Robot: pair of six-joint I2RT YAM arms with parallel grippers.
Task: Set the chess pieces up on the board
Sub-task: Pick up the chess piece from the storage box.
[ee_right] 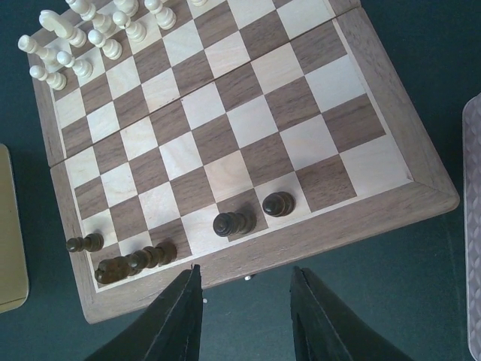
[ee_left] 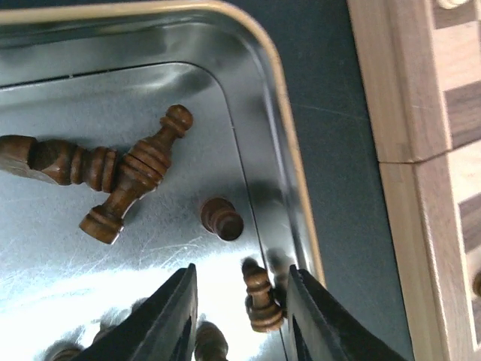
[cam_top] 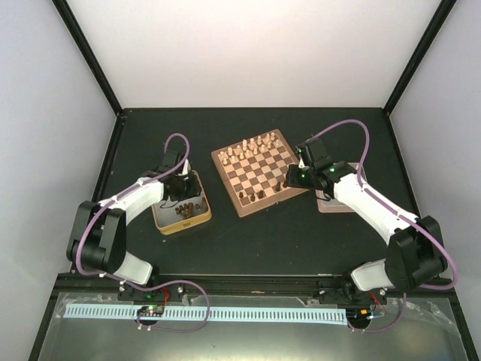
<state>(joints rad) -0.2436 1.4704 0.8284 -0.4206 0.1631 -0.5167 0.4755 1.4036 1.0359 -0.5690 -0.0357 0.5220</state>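
Note:
The board (cam_top: 259,171) lies mid-table, with several dark chess pieces (ee_right: 233,222) along its near edge and cream ones (ee_right: 83,37) at the far side. More dark pieces lie in an open metal tin (ee_left: 278,90): two long ones (ee_left: 135,177) crossed, and a pawn (ee_left: 223,218) standing by the wall. My left gripper (ee_left: 240,301) is down in the tin and open. A small dark pawn (ee_left: 261,297) lies on its side between its fingers, close against the right finger (ee_left: 316,316) and clear of the left one. My right gripper (ee_right: 246,301) hangs open and empty over the board's near rim (ee_right: 316,233).
The tin (cam_top: 188,224) sits left of the board. A flat pale tray (cam_top: 334,203) lies to the board's right, under my right arm. Dark table (cam_top: 285,241) surrounds both. Black frame posts stand at the back corners.

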